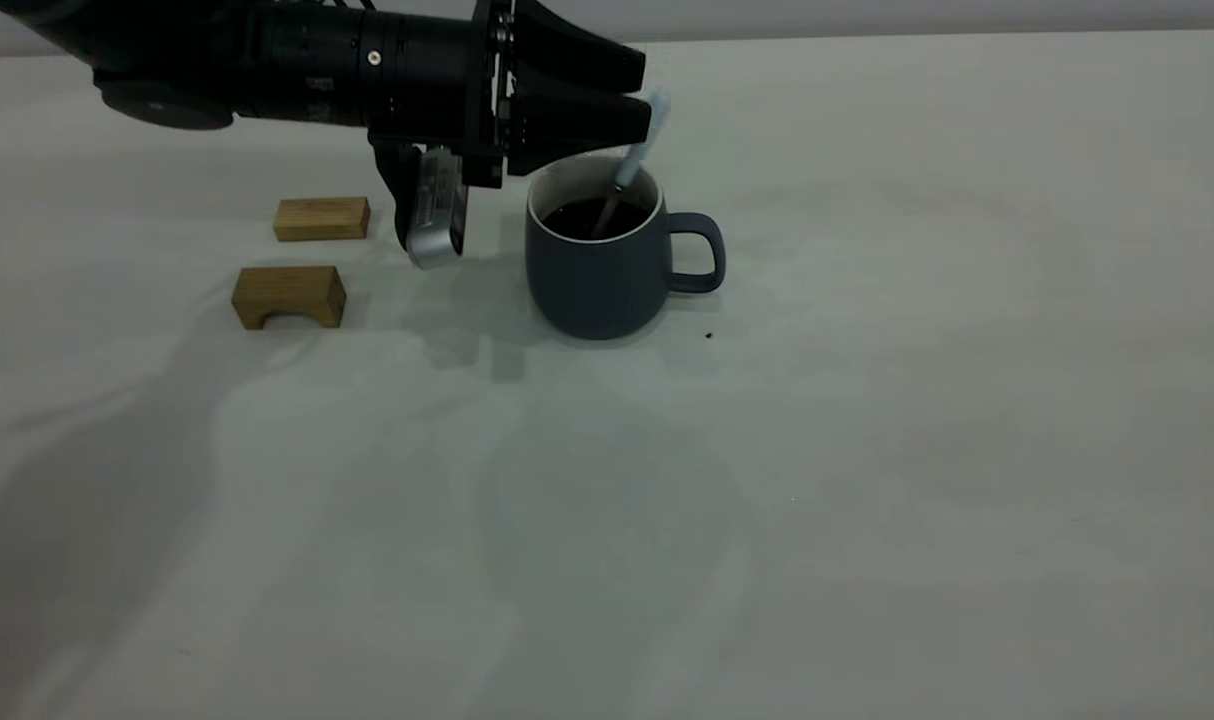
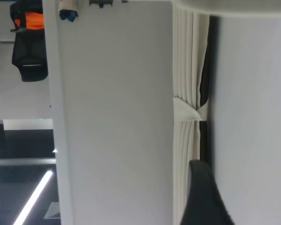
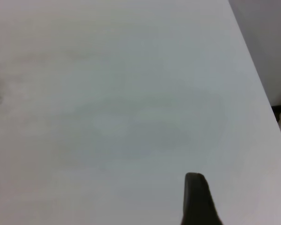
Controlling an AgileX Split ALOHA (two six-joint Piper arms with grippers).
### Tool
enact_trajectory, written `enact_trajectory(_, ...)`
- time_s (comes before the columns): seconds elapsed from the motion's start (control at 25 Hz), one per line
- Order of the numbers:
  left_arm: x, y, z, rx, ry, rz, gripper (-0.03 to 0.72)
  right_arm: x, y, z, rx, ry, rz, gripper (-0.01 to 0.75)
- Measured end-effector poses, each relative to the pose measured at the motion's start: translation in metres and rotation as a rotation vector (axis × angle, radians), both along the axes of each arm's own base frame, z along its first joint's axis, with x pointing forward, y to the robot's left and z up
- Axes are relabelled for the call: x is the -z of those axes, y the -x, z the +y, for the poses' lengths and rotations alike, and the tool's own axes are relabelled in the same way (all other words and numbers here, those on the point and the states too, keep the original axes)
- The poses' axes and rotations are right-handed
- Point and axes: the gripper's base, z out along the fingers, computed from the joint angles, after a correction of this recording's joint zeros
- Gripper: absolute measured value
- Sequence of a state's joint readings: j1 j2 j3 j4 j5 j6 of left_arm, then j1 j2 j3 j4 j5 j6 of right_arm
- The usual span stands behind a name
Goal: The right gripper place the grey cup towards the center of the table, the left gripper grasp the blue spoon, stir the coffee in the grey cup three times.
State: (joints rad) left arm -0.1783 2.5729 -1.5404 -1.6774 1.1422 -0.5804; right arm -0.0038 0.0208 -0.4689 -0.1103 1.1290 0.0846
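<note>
Spillage is your risk: the black two-fingered left gripper (image 1: pixel 648 108), open beside the pale-blue-handled metal spoon (image 1: pixel 635 165) dipped in dark coffee (image 1: pixel 594 217), could tip the slate-grey handled mug (image 1: pixel 604 262) mid-table on the off-white table (image 1: pixel 867 450) if swung wide.

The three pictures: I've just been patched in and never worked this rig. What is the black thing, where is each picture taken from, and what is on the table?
The wide picture comes from a camera outside the rig. The black thing is the left arm; its left gripper is open beside the blue spoon, whose bowl dips into the coffee in the grey cup. On the table to the cup's left lie two wooden blocks.

The other two pictures come from cameras on the wrists. The left one points off at a wall and curtains. The right one shows bare table and one black fingertip; that arm is outside the wide picture.
</note>
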Motion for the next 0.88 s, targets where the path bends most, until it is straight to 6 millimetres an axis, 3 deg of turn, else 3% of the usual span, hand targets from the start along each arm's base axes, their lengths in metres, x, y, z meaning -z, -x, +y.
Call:
enact_trajectory(0.16,-0.024,-0.004,-0.001,0.007,0.007,-0.104,0.529,0.000,0.000,0.000,0.000,0.000,0.000,0.511)
enact_trajectory(0.28,-0.049,-0.007,-0.001,0.029,0.006,-0.287,0.529,0.000,0.000,0.000,0.000,0.000,0.000,0.511)
enact_trajectory(0.52,-0.088,-0.003,-0.001,0.218,-0.061,-1.023,0.529,0.000,0.000,0.000,0.000,0.000,0.000,0.511)
enact_trajectory(0.72,-0.106,0.011,0.004,0.569,-0.107,-1.705,0.513,0.000,0.000,0.000,0.000,0.000,0.000,0.511)
enact_trajectory(0.88,-0.129,0.012,0.007,0.712,-0.152,-2.081,0.487,0.000,0.000,0.000,0.000,0.000,0.000,0.511)
